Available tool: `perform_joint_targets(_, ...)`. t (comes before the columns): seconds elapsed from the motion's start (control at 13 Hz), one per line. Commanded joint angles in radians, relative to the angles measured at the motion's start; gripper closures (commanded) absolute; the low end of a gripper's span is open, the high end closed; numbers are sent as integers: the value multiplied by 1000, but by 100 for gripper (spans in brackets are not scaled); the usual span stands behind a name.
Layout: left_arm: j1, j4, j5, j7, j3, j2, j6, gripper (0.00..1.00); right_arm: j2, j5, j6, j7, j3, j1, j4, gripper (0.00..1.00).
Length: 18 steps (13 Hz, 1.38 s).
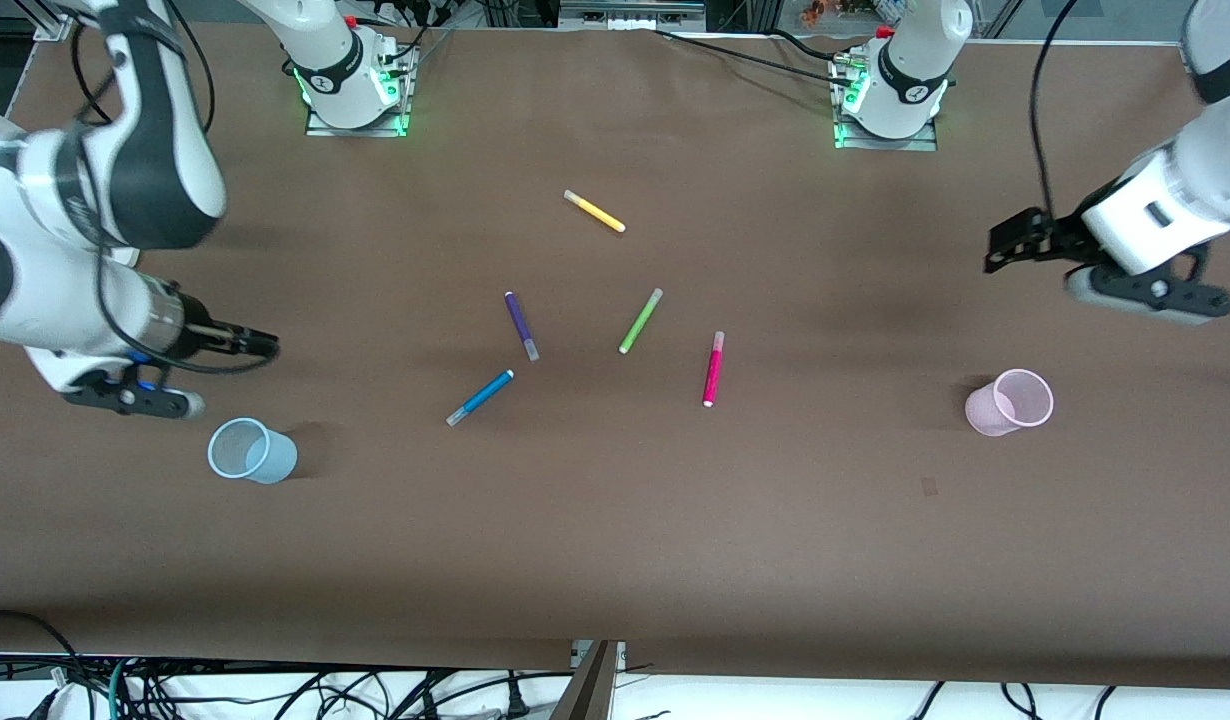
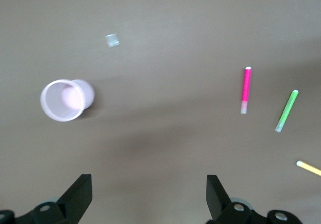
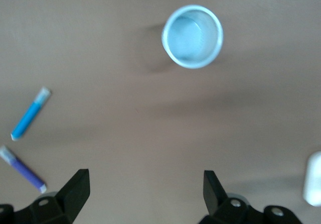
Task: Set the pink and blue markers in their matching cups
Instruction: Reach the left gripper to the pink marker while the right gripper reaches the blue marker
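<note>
The pink marker (image 1: 713, 369) and the blue marker (image 1: 480, 397) lie flat near the middle of the table. The pale blue cup (image 1: 250, 450) stands upright toward the right arm's end, and the pale pink cup (image 1: 1010, 402) toward the left arm's end. My right gripper (image 1: 258, 343) is open and empty above the table beside the blue cup. Its wrist view shows the cup (image 3: 192, 35) and the blue marker (image 3: 30, 113). My left gripper (image 1: 999, 248) is open and empty above the table near the pink cup. Its wrist view shows the cup (image 2: 65, 99) and the pink marker (image 2: 246, 89).
A dark purple pen (image 1: 521, 325), a green pen (image 1: 640, 320) and a yellow pen (image 1: 594, 211) lie among the markers, farther from the front camera. The arm bases (image 1: 353, 80) stand along the table's edge farthest from the front camera.
</note>
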<state>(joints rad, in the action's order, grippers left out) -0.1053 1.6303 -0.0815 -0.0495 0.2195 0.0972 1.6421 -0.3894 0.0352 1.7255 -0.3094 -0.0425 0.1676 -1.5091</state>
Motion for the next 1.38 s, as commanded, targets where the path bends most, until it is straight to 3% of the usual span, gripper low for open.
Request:
perform_joint_targets(0.0,36,5,-1,129,82,109,138,0,-80,-18,109,-109,-4,47,16,0)
perform_joint_targets(0.23,125,23,6,225,109,234,278,0,-179,-67,242,-355,-4,114,15,0)
perform_joint_targets(0.54,245,199,51,378,109,318,601,0,-291,-55,379,-626,-5,197,15,0)
perform_joint_targets(0.77,323,234,84,471,104,392,711,0,-351,-51,449,-733,-5,246,15,0)
perform_joint_targets(1.08,355,227,347,686,107,535,821,0,-393,-52,500,-784,-7,283,13,0)
perform_joint_targets(1.31,352,232,353,683,106,546,821,0,-417,-51,522,-824,-7,299,12,0)
